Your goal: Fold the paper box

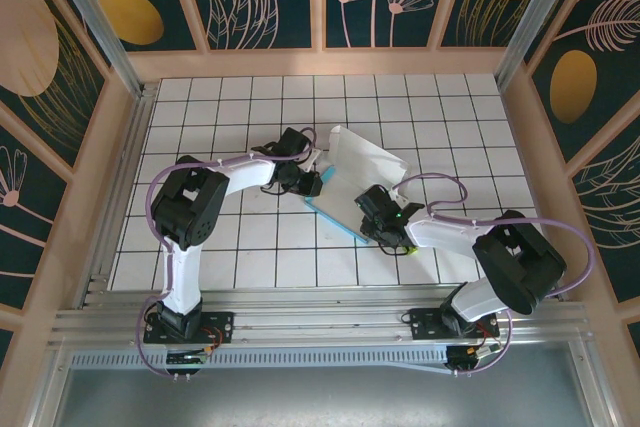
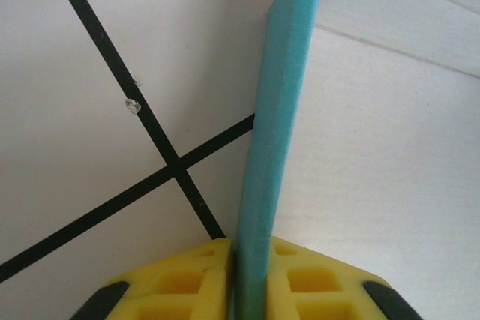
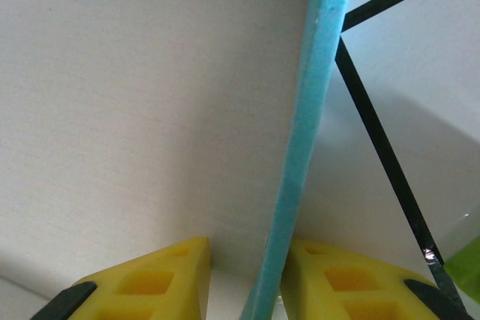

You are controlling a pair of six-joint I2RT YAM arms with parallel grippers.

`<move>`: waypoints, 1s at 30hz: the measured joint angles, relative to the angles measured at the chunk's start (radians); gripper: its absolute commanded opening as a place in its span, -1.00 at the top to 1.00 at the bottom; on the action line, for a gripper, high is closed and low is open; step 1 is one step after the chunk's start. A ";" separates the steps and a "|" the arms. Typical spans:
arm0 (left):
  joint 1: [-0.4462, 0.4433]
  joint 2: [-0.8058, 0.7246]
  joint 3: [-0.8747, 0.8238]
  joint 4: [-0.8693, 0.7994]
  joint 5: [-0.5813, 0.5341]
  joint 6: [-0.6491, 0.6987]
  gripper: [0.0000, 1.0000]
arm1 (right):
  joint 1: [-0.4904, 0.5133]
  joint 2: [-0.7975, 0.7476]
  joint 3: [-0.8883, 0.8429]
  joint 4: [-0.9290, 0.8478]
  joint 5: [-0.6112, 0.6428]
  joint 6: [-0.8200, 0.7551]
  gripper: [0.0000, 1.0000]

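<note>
The paper box [image 1: 362, 162] lies half-raised at mid-table, white inside with a turquoise rim along its near-left side. My left gripper [image 1: 318, 184] meets the box at its left edge. In the left wrist view that gripper [image 2: 251, 249] is shut on an upright turquoise wall [image 2: 281, 110] of the box, both yellow pads pressed against it. My right gripper [image 1: 372, 209] is at the box's near edge. Seen from the right wrist, the right gripper [image 3: 247, 249] straddles another turquoise wall [image 3: 315, 110]. The wall rests against the right finger [image 3: 337, 279], and a gap separates it from the left finger [image 3: 161, 279].
The white tiled table [image 1: 250, 237] has black grid lines and raised wooden walls on three sides. A small lime-green strip [image 1: 402, 247] lies just under the right wrist, and its corner [image 3: 466, 275] shows beside the right finger. Open tiles lie to the left, the right and the far side.
</note>
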 measured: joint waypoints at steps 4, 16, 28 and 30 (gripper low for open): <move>-0.008 0.003 0.010 -0.002 -0.046 0.010 1.00 | 0.001 0.003 0.000 0.000 0.003 -0.003 0.36; -0.074 0.013 0.043 -0.008 -0.279 0.047 0.65 | 0.002 0.004 0.001 0.001 0.003 -0.045 0.36; -0.076 0.051 0.105 -0.024 -0.276 0.054 0.86 | 0.002 0.004 0.001 0.006 0.004 -0.046 0.36; -0.076 0.051 0.105 -0.024 -0.270 0.052 0.72 | 0.002 0.004 0.001 0.006 0.004 -0.050 0.36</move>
